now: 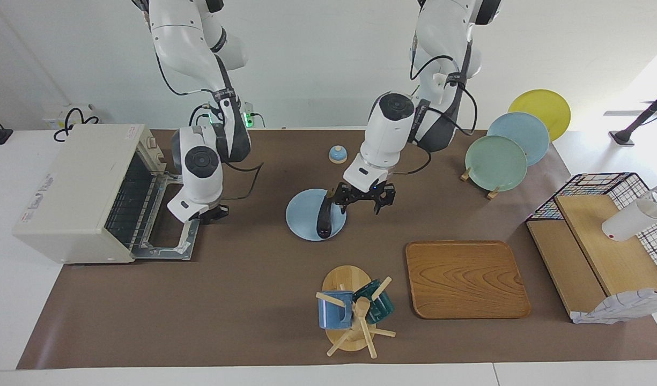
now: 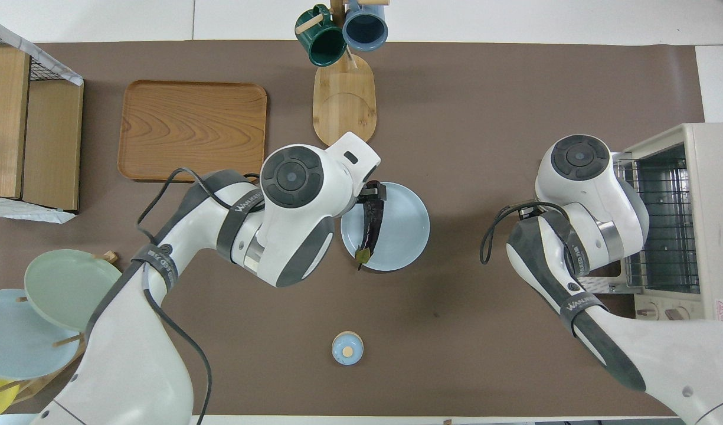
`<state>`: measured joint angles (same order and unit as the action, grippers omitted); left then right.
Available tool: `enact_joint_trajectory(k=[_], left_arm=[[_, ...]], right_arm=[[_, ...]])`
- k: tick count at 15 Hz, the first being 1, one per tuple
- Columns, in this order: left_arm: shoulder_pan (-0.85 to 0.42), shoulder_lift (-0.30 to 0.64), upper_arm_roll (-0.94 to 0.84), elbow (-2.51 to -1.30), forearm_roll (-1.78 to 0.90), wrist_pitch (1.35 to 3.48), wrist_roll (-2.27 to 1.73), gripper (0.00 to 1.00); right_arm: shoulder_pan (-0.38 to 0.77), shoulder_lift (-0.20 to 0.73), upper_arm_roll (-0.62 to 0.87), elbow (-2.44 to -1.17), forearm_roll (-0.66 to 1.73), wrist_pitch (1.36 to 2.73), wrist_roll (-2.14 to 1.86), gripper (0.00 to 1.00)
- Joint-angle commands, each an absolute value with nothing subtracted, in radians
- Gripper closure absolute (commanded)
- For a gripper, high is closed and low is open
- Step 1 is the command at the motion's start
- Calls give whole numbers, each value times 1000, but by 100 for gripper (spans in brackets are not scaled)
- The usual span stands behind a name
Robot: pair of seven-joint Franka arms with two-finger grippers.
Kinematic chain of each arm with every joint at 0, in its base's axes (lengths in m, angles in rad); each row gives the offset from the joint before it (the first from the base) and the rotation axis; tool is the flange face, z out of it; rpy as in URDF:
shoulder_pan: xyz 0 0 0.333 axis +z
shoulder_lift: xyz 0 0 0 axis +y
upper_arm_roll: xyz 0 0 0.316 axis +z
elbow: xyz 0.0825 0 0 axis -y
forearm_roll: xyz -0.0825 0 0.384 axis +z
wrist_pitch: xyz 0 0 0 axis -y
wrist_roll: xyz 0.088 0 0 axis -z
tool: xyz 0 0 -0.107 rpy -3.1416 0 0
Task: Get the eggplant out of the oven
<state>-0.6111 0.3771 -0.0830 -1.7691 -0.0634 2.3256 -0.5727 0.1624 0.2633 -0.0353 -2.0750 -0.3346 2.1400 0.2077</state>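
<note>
The dark purple eggplant (image 1: pixel 323 219) lies on a light blue plate (image 1: pixel 302 215) in the middle of the table, outside the oven; both also show in the overhead view, the eggplant (image 2: pixel 371 221) on the plate (image 2: pixel 405 230). The cream oven (image 1: pixel 76 185) stands at the right arm's end with its door (image 1: pixel 164 236) dropped open and its wire rack bare; the overhead view shows it too (image 2: pixel 700 177). My left gripper (image 1: pixel 361 202) is open and hangs low over the plate, one finger by the eggplant's rounded end. My right gripper (image 1: pixel 210 214) waits over the open door's edge.
A small blue bell (image 1: pixel 337 154) sits nearer the robots than the plate. A mug tree (image 1: pixel 352 311) and a wooden tray (image 1: pixel 465 279) lie farther out. A rack of plates (image 1: pixel 495 162) and a wire basket with wooden boards (image 1: pixel 602 252) stand at the left arm's end.
</note>
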Motion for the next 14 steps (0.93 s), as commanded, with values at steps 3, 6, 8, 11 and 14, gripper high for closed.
enact_joint_trajectory(k=[3, 6, 8, 11, 14], left_arm=[[-666, 406, -64, -1824, -77, 2449, -583, 0], [-678, 416, -64, -1861, -77, 2502, -581, 0], [-701, 423, -64, -1864, -77, 2507, -583, 0], [-704, 434, -64, -1868, -77, 2526, -583, 0], [-706, 434, -64, -1870, -77, 2525, -583, 4]], right_arm=[[71, 181, -26, -1999, -367, 2013, 31, 94], [-1, 114, -25, -1988, -364, 1968, -64, 94], [-27, 95, -25, -1970, -329, 1922, -101, 94], [-63, 80, -25, -1936, -304, 1861, -152, 90], [-71, 43, -26, -1925, -263, 1821, -164, 83]])
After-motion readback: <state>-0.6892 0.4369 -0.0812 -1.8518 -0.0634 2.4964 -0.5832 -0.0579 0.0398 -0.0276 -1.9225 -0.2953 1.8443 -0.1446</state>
